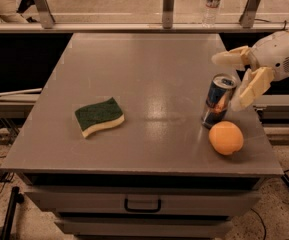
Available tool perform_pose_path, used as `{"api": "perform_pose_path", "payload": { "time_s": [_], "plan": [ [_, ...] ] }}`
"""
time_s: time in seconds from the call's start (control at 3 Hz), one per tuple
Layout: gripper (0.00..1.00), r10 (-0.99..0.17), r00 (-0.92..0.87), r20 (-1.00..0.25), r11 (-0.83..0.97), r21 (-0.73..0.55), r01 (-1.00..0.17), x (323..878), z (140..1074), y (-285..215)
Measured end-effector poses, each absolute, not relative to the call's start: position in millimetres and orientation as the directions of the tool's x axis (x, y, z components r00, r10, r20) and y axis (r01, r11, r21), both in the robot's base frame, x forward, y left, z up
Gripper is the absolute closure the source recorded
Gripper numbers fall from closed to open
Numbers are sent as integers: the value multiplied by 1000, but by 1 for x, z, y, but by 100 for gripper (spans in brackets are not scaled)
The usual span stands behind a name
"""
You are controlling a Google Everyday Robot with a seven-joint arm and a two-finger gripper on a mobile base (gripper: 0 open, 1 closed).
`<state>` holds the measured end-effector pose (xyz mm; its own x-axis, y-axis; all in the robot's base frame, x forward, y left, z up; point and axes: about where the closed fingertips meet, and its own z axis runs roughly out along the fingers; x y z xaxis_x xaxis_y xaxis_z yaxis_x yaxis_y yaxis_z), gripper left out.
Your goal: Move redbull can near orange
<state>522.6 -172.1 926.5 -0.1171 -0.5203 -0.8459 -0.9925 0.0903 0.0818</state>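
Note:
The redbull can (pixel 217 100) stands upright on the grey table (pixel 149 79) near its right edge, blue and silver with a silver top. The orange (pixel 226 137) lies just in front of it and slightly to the right, almost touching. My gripper (pixel 235 81) is at the right, above and just right of the can. Its fingers are spread open and do not hold the can: one finger (pixel 230 58) reaches out behind the can's top, the other (pixel 249 89) hangs beside the can's right side.
A green and yellow sponge (pixel 99 116) lies on the left half of the table. A clear water bottle (pixel 212 3) stands on the ledge behind the table. The table has a drawer (pixel 142 202) in front. The right table edge is close to the can and orange.

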Motion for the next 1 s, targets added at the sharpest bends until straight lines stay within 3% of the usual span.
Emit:
{"api": "perform_pose_path", "payload": {
  "time_s": [0.33,1.0],
  "plan": [
    [0,-499,-33,-866,70,-3,-998,525,941,-183],
    [0,-488,-2,-873,68,-36,-997,530,946,-182]
  ]
}}
